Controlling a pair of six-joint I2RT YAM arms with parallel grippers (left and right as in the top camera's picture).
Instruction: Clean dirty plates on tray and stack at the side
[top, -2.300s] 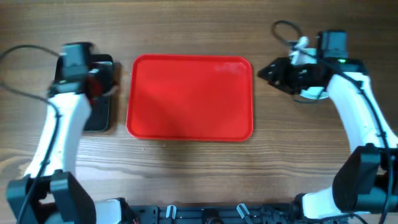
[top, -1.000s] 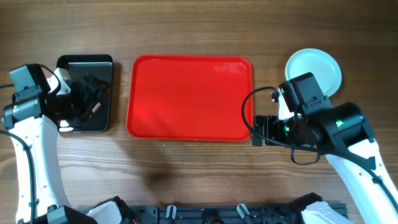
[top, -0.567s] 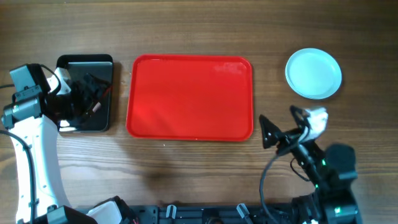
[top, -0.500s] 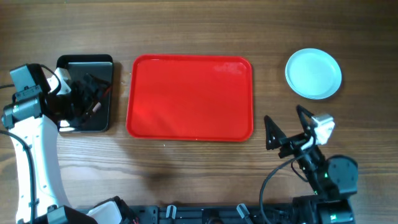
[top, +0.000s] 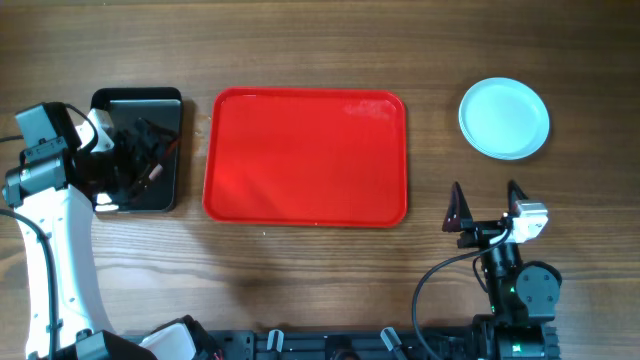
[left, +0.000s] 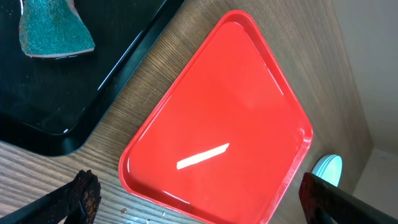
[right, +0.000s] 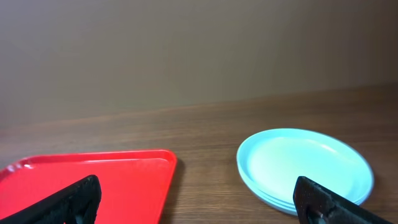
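Brown wood-grain bench (top: 300, 270) fills the overhead view, with a plain brownish wall behind it in the right wrist view. The red tray (top: 305, 158) lies flat in the middle of the bench, its long sides running left to right, and a streak of glare crosses its surface in the left wrist view. The plates (top: 504, 118) sit off the tray, on the bare wood to its right and toward the far side, well apart from its rim. From the right wrist they read as one pale turquoise stack (right: 305, 168) with layered rims at the near edge; the exact count is hard to tell, and the top face looks clean. To the left of the red tray, just beside it, lies a glossy black tray (top: 165, 195), and a teal sponge (left: 53, 28) rests in it. The left pincer (top: 140, 160) hangs over this black tray, released, its two dark fingers spread wide at the lower corners of its own camera view and grasping nothing. The right pincer (top: 484, 200) is near the front of the bench, on the near side of the plates and right of the tray's near corner, likewise released and empty.
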